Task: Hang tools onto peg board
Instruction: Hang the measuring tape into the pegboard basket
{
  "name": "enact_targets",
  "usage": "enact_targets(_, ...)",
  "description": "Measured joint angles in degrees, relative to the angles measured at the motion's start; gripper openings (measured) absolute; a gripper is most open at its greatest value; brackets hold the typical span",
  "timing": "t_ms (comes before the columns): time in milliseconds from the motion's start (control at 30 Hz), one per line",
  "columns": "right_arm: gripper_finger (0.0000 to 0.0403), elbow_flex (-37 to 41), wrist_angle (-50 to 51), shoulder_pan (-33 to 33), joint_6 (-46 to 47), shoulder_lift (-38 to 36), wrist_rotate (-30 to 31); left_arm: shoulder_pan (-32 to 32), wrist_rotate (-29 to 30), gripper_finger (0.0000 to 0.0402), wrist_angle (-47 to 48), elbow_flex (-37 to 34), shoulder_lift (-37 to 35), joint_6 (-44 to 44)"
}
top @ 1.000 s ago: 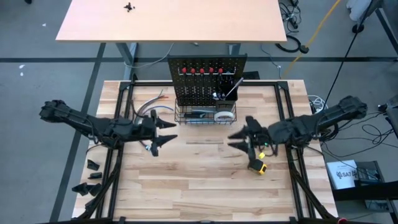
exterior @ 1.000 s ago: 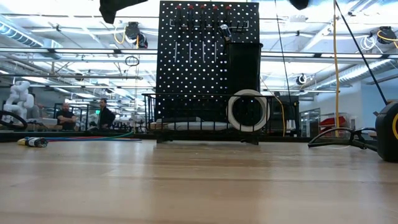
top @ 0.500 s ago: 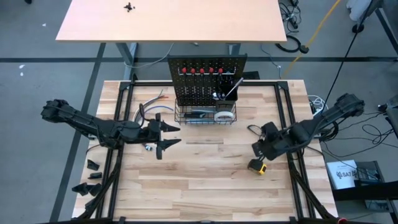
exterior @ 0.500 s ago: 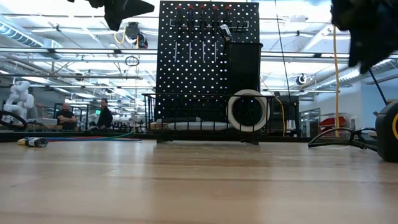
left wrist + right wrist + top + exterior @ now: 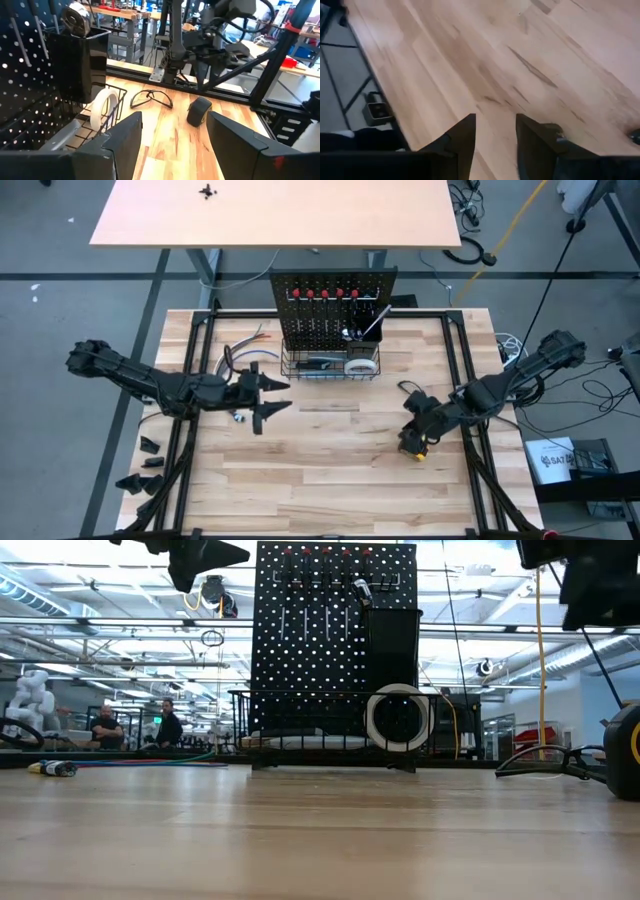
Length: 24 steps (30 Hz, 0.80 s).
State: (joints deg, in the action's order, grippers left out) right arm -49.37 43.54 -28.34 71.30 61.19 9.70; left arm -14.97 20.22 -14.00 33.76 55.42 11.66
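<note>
Since the earlier frame, the right gripper has swung down over the yellow-black tape measure, well right of the peg board; its jaws stand apart, gripping nothing that shows. Left of the board's wire basket, the left gripper hangs above the bench, jaws apart and empty. Inside the basket stands the white tape roll; red-handled screwdrivers hang on the board

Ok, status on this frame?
Left gripper open, empty, hovering. Right gripper open above yellow-black tape measure, not gripping. Black perforated peg board unobstructed.
</note>
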Motion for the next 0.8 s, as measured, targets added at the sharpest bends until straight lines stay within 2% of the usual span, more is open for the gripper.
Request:
enact_targets(167,0.0149,-0.06,0.14,0.00,0.01,0.00,-0.84,0.44,0.44,0.0225,-0.67,0.02,0.00,0.00)
enact_targets(333,0.0207,-0.06,1.16,-0.04,-2.26,0.39,-2.66,0.51,1.48,0.0225,-1.11,0.02,0.32,0.00)
enact_targets(467,0.0255,-0.06,4.16,0.00,-6.91,1.61,-7.99,0.51,1.73,0.0225,-2.43,0.02,1.62,0.00)
enact_targets(533,0.0270,-0.06,4.98,-0.23,-9.19,2.31,-8.68,0.53,1.74,0.0225,-2.82,0.02,2.64,0.00)
enact_targets(700,0.0283,-0.06,4.84,-0.66,-10.68,3.56,-7.76,0.62,1.73,0.0225,-5.37,0.02,5.97,0.02)
enact_targets(800,0.0283,-0.06,7.15,-0.63,-10.64,4.02,-10.71,0.60,1.73,0.0225,-7.15,0.02,7.84,0.04)
